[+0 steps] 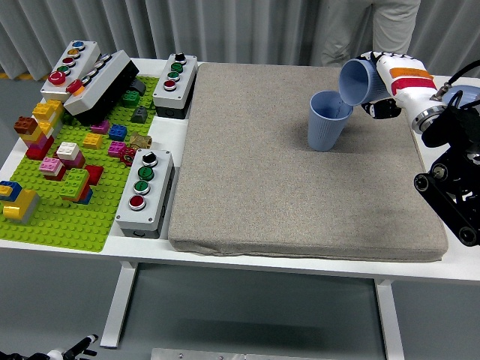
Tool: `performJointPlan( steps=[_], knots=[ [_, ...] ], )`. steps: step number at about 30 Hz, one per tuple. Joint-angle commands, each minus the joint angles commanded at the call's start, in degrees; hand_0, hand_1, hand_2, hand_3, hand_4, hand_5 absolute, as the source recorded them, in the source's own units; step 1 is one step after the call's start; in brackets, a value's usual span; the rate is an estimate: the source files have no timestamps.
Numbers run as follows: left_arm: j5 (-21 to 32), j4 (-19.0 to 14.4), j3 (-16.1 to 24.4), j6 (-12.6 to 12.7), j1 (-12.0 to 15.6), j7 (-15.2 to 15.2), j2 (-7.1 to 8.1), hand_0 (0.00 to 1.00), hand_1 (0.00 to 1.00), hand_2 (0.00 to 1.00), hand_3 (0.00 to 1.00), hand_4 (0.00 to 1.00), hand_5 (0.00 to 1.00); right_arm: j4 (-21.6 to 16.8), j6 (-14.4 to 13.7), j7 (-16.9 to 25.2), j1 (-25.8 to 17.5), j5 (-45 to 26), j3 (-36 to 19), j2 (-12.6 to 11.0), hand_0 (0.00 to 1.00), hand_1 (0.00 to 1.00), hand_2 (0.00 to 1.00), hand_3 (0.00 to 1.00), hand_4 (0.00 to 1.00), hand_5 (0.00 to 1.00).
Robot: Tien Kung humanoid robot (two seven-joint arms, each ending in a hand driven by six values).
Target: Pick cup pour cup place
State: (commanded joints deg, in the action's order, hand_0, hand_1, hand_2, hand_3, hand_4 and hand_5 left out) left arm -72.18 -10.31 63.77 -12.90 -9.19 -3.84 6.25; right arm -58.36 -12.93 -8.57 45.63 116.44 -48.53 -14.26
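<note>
Blue ribbed cup (327,120) upright on woven mat (300,172); right hand (390,86) clamped on tilted cup (358,81).

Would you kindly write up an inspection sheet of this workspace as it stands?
Surface: white table carrying a grey mat.
Job's things: upright blue cup on the mat; tilted blue cup above it, mouth toward it.
Clutter: green brick baseplate with coloured bricks; four button boxes at left.
Grippers: right hand grasps the tilted blue cup; left hand partly in view at the bottom-left edge.
Cables: one dark cable near the right wrist.
Surroundings: grey curtain; person standing at the far side.
</note>
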Motion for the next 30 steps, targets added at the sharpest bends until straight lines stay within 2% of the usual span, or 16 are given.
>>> performJointPlan(
  steps=[14, 30],
  knots=[
    [0.14, 0.00, -0.20, 0.02, 0.00, 0.05, 0.07, 0.820, 0.841, 0.875, 0.806, 0.641, 0.998, 1.08, 0.11, 1.14, 1.29, -0.95, 1.93, -0.13, 0.733, 0.619, 0.532, 0.554, 0.595, 0.002],
    [0.25, 0.00, -0.28, 0.03, -0.22, 0.09, 0.12, 0.820, 0.842, 0.875, 0.806, 0.642, 0.998, 0.62, -1.57, -0.65, 2.37, 1.26, 3.73, -0.70, 0.736, 0.619, 0.532, 0.550, 0.592, 0.002]
  ],
)
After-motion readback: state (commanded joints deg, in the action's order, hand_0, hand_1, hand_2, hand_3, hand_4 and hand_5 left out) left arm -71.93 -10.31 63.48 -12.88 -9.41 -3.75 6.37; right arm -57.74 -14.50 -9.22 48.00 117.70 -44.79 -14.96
